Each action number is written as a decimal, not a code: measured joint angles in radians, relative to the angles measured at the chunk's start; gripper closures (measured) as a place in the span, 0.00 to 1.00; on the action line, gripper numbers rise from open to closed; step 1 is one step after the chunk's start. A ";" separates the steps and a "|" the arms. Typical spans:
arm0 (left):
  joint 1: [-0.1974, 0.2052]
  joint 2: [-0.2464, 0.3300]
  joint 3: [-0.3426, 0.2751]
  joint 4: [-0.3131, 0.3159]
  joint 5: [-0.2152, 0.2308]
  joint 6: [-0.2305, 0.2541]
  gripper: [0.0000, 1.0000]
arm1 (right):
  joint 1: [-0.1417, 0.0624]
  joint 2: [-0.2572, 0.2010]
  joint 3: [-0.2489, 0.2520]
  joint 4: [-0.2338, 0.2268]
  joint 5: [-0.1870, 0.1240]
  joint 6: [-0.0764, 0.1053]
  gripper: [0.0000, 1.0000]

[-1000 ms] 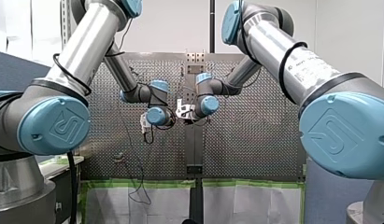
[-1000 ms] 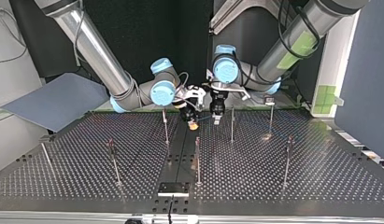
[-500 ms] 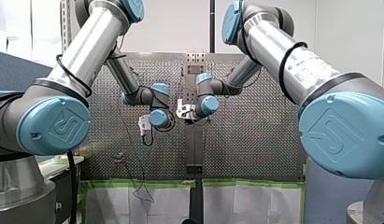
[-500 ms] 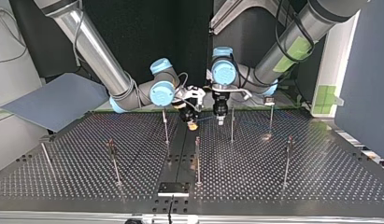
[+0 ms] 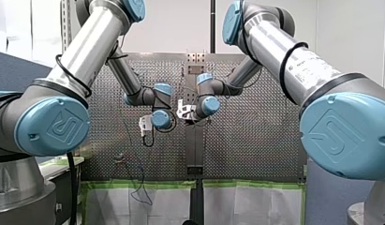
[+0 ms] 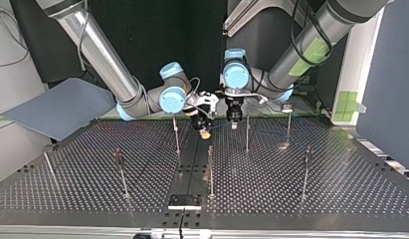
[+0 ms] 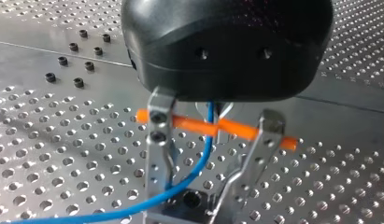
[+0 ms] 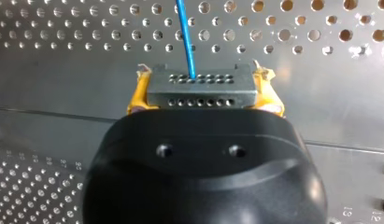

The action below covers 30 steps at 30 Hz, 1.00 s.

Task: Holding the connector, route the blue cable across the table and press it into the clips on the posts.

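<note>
R gripper (image 8: 202, 77) clamps rectangular grey holed connector (image 8: 201, 91).

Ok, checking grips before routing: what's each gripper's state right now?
Left gripper: cannot be told; blue cable passes through it.
Right gripper: closed on the connector.

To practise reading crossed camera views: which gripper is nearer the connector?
Right. My right gripper holds the connector between its yellow pads. My left gripper sits beside it, further along the blue cable, apart from the connector.
</note>
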 joint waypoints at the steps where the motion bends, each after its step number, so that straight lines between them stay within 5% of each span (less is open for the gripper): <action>1: -0.001 0.000 0.000 -0.004 -0.001 0.000 1.00 | 0.000 0.000 0.000 0.001 0.000 -0.001 1.00; 8: -0.012 0.012 -0.001 -0.064 -0.004 -0.001 1.00 | 0.000 -0.030 0.004 0.024 0.000 -0.013 1.00; 16: -0.025 0.066 -0.007 -0.114 -0.003 -0.021 1.00 | -0.008 -0.088 0.035 0.042 0.000 -0.002 1.00; 20: -0.031 0.102 -0.007 -0.141 -0.004 -0.028 1.00 | -0.015 -0.120 0.064 0.048 -0.001 0.006 1.00; 30: -0.043 0.188 -0.008 -0.208 -0.004 -0.027 1.00 | -0.021 -0.201 0.145 0.061 -0.001 -0.007 1.00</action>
